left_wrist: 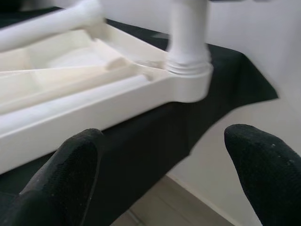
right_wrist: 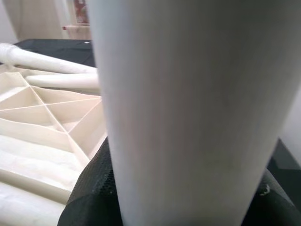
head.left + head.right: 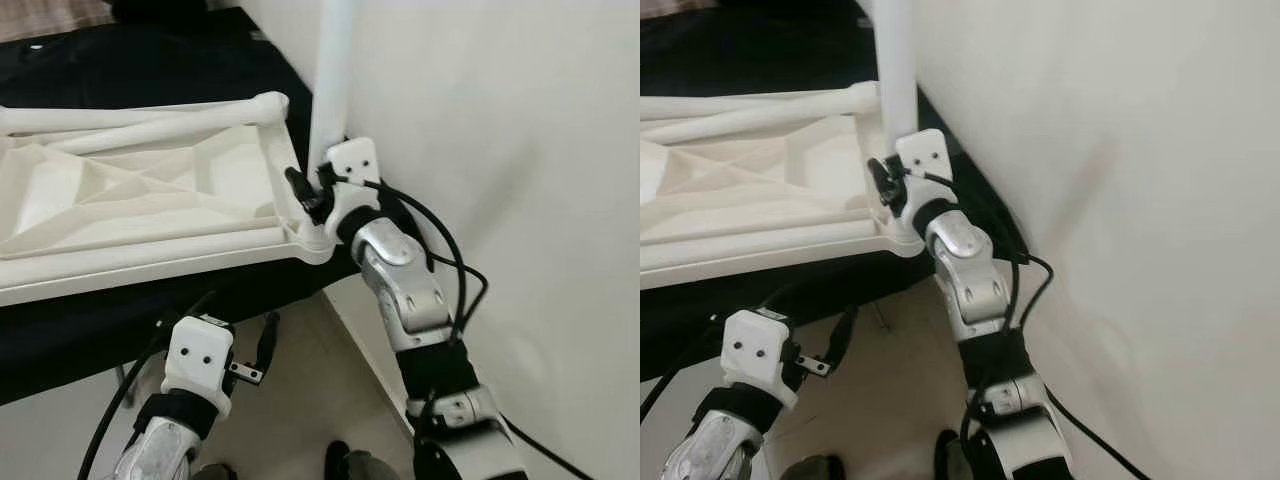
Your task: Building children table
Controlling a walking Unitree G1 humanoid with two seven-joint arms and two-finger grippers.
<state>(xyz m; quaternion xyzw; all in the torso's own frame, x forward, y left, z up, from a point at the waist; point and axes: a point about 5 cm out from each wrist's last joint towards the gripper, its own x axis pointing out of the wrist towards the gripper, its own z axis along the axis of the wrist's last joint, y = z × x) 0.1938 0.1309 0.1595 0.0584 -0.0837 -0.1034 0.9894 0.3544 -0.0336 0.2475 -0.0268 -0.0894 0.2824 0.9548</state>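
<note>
1. The white table top (image 3: 140, 200) lies upside down on a black-covered surface (image 3: 150, 60), its ribbed underside facing up, with its near right corner at the edge of that surface, close to the white wall (image 3: 520, 150)
2. An upright white leg (image 3: 335, 70) stands in the socket at that near right corner; in the left wrist view its base sits in the round collar of the corner (image 1: 188, 80)
3. Two loose white legs (image 3: 150, 115) lie along the far side of the upturned top, side by side
4. My right gripper (image 3: 308, 192) is up at the corner, its fingers (image 2: 89, 197) clamped around the lower part of the upright leg, one on each side of it
5. My left gripper (image 3: 262, 345) hangs lower, in front of the black surface and clear of the table top; its two fingers (image 1: 70, 174) are spread wide with nothing between them
6. Beneath my arms is a pale floor (image 3: 290, 420), and the black cloth hangs down over the surface's front edge
</note>
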